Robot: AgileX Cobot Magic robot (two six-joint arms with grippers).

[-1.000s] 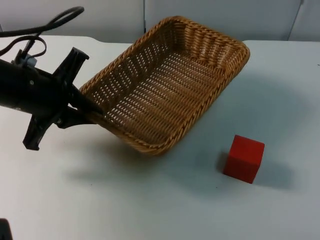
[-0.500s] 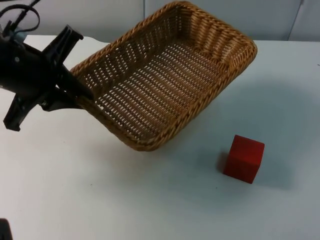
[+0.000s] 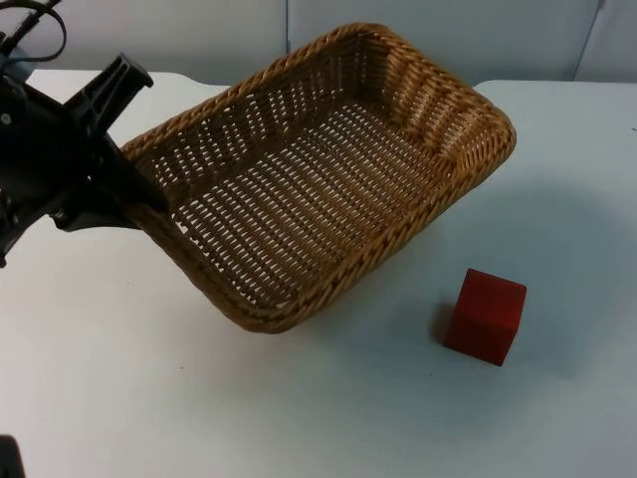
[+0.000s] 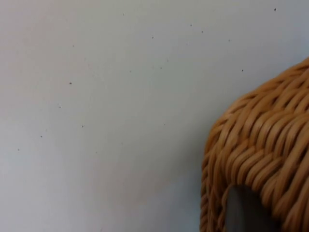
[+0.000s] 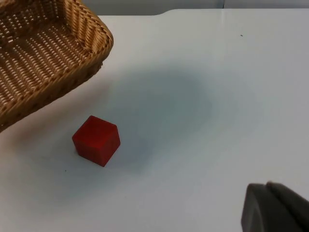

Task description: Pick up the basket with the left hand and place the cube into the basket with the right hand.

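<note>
A woven wicker basket (image 3: 328,169) hangs tilted above the table, empty inside. My left gripper (image 3: 147,202) is shut on its left rim, and in the left wrist view the wicker rim (image 4: 263,145) wraps around a dark fingertip (image 4: 247,210). A red cube (image 3: 485,317) rests on the white table, to the right of the basket and nearer the front edge, apart from it. In the right wrist view the cube (image 5: 96,140) lies below the basket's corner (image 5: 58,53). My right gripper (image 5: 276,209) waits above the table, well clear of the cube.
The white table (image 3: 249,398) stretches bare around the cube and in front of the basket. A grey partition wall (image 3: 448,30) closes off the back. The basket casts a soft shadow on the table beneath it.
My left arm has drawn back to the left and lifted the basket higher, so it looms larger and its near edge has swung left. The cube has not moved.
</note>
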